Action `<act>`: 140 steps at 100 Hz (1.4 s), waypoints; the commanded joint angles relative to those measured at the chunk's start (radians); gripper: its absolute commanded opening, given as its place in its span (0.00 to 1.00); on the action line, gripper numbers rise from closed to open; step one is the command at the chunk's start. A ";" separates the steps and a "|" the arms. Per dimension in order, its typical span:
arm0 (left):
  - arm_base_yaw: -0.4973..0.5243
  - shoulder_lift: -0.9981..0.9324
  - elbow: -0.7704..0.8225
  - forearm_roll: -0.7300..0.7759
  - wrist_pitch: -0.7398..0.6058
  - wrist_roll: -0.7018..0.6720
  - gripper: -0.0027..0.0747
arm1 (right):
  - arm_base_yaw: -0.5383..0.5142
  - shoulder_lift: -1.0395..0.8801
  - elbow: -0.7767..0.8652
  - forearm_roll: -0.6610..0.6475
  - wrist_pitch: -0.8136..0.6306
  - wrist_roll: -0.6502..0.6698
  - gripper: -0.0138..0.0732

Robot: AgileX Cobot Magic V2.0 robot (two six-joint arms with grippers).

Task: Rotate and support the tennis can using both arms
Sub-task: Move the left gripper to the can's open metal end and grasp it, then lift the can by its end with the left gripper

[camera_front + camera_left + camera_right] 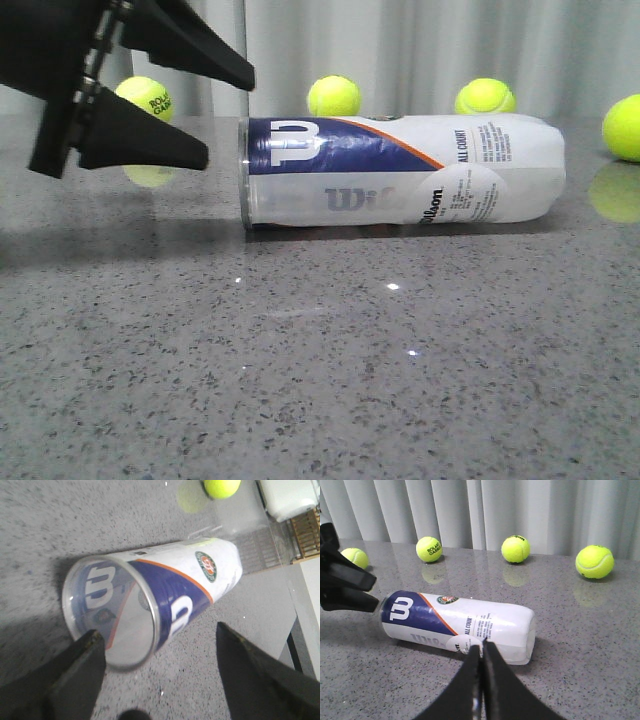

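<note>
- The tennis can [400,170] is lying on its side on the table [320,380].
- The left gripper [215,110] is gaping wide just beside the can's open end.
- The right gripper [482,650] is pinched closed near the can, holding nothing.

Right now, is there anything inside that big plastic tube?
The tennis can looks empty through its open mouth: only printed walls show. Its far closed end stays hidden.

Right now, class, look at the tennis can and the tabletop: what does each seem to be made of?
Tennis can: likely thin translucent plastic with a glossy printed wrap; the open rim looks see-through in the left wrist view. Tabletop: looks like polished grey speckled stone or a stone imitation; balls reflect in it.
</note>
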State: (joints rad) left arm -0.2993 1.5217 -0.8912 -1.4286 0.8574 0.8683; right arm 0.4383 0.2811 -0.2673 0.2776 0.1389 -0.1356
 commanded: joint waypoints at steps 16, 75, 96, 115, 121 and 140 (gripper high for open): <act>-0.091 0.128 -0.126 -0.162 0.069 0.005 0.62 | 0.000 0.006 -0.028 0.007 -0.074 -0.006 0.09; -0.110 0.200 -0.181 -0.216 0.179 0.010 0.09 | 0.000 0.006 -0.028 0.007 -0.074 -0.006 0.09; -0.110 0.200 -0.191 -0.225 0.206 0.015 0.01 | 0.000 0.006 -0.028 0.007 -0.074 -0.006 0.09; -0.110 0.198 -0.191 -0.343 0.294 0.193 0.01 | 0.000 0.006 -0.028 0.007 -0.074 -0.006 0.09; -0.110 0.188 -0.191 -0.372 0.310 0.213 0.01 | 0.000 0.006 -0.028 0.007 -0.074 -0.006 0.09; -0.110 0.093 -0.194 -0.344 0.249 0.244 0.01 | 0.000 0.006 -0.028 0.007 -0.074 -0.006 0.09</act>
State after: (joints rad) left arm -0.4025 1.7119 -1.0566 -1.7148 1.0778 1.0893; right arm 0.4383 0.2811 -0.2673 0.2776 0.1389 -0.1356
